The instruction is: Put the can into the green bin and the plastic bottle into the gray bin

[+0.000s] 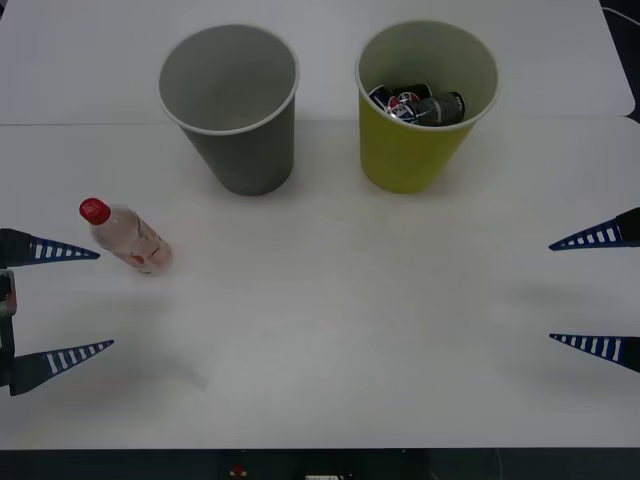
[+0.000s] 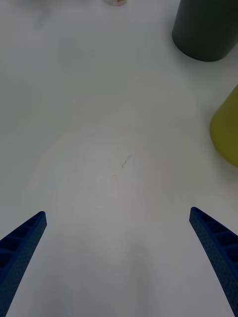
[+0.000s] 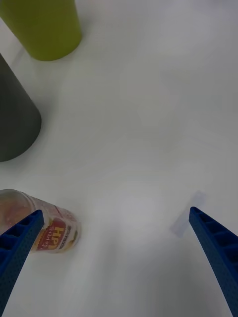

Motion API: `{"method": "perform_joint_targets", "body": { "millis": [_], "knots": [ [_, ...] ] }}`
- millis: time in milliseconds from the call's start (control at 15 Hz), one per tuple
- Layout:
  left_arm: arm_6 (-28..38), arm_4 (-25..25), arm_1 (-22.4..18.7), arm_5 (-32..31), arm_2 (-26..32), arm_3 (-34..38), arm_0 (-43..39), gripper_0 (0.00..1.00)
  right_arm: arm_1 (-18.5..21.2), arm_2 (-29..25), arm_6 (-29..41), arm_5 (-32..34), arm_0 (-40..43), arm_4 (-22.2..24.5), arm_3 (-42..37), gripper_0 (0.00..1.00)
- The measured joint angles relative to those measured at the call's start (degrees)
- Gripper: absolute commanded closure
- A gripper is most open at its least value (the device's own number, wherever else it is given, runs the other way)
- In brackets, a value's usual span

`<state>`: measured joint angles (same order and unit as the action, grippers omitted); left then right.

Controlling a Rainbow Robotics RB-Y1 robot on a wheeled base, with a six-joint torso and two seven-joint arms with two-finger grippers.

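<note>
Tabletop (image 1: 330, 340): a plain white surface carrying everything; a faint seam runs across it level with the upper part of the bins, and the right wrist view shows a small dark scuff on it.

Gray bin (image 1: 232, 105): stands upright at the far side of the tabletop, left of centre, its whitish rim open to the camera and its light gray inside bare. The left wrist view catches its dark wall (image 3: 15, 124), the right wrist view its base (image 2: 206, 29).

Green bin (image 1: 420, 110): upright just to the right of the gray bin, apart from it, about the same size. Its yellow-green wall also shows in the left wrist view (image 3: 47, 27) and the right wrist view (image 2: 225, 131).

Cans (image 1: 418, 104): dark drink cans lie inside the green bin, tipped against one another; how many I cannot tell.

Left gripper (image 1: 60, 300): raised above the left edge of the tabletop, its blue ribbed fingers spread wide and holding nothing. In its wrist view (image 3: 116, 265) one finger overlaps the bottle's side; whether it touches I cannot tell.

Right gripper (image 1: 590, 292): at the right edge of the tabletop, fingers spread wide, nothing between them, well apart from both bins; bare tabletop lies between the fingers in its wrist view (image 2: 116, 262).

Plastic bottle (image 1: 128, 238): stands upright on the tabletop near the left gripper's farther finger, red cap on top. It is in front of the gray bin and outside it. The orange-red and white label shows in the left wrist view (image 3: 57, 233).
</note>
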<state>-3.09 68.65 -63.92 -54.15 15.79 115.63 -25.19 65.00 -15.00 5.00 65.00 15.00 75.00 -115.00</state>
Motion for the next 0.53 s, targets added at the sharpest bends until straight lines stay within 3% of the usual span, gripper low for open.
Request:
{"method": "perform_joint_targets", "body": {
  "millis": [267,533],
  "knots": [
    [0.8,-5.5,0.0,5.3,0.1,1.6,-7.0,0.00,0.0,0.0,0.0,0.0,0.0,0.0,0.0,0.00],
    [1.7,-10.9,0.4,14.7,0.1,4.7,-15.1,0.00,0.0,0.0,0.0,0.0,0.0,0.0,0.0,0.00]
  ]
}}
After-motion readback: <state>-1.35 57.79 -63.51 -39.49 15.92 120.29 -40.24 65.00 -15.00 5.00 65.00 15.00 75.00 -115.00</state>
